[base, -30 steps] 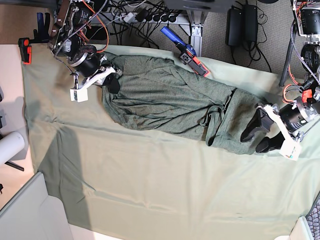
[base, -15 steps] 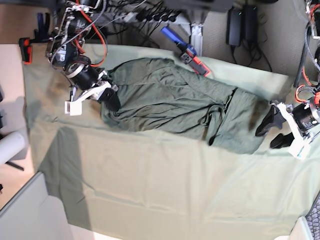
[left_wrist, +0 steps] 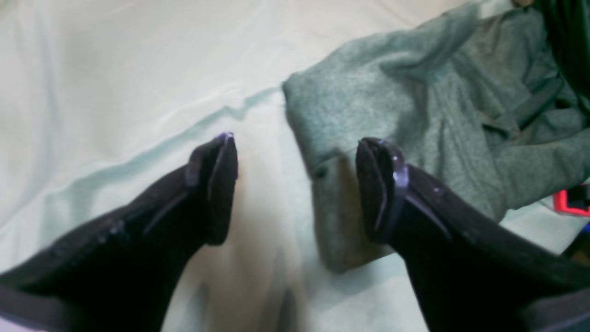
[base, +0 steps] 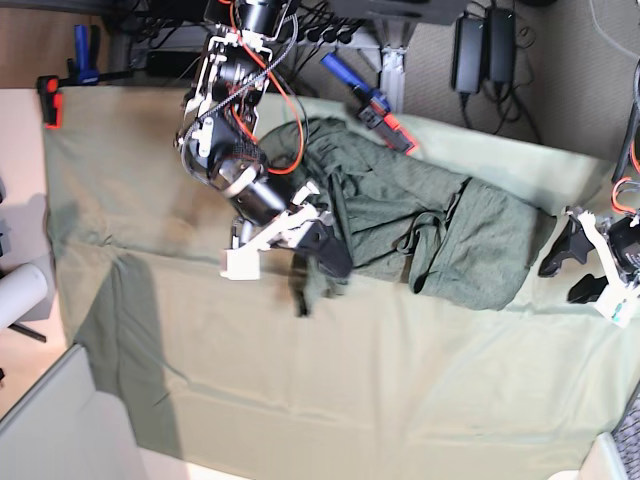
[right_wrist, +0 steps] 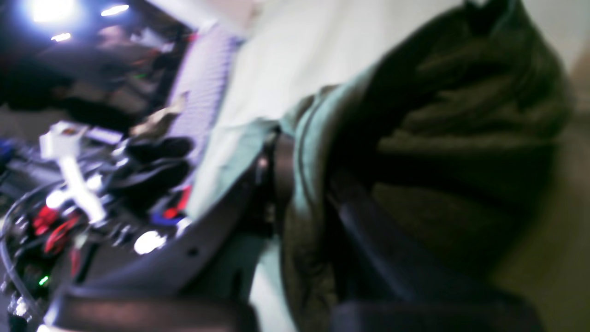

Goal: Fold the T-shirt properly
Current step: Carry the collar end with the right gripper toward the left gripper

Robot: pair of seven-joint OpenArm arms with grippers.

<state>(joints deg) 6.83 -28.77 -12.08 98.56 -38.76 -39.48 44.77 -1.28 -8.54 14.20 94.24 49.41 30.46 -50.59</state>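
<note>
The right gripper [base: 330, 258] was clamped on the T-shirt [base: 440, 225]; the left gripper [base: 573, 268], jaws apart, hovered just beside its far edge.

The T-shirt [base: 420, 225] is a soft, matt knit cloth, heathered and fuzzy in the left wrist view, thin and full of wrinkles. The table cloth [base: 350, 390] beneath is a smoother, paler fabric with a faint sheen and shallow creases. The left gripper [left_wrist: 297, 184] has dark matt fingers [left_wrist: 214, 184] with slightly glossy edges.
</note>
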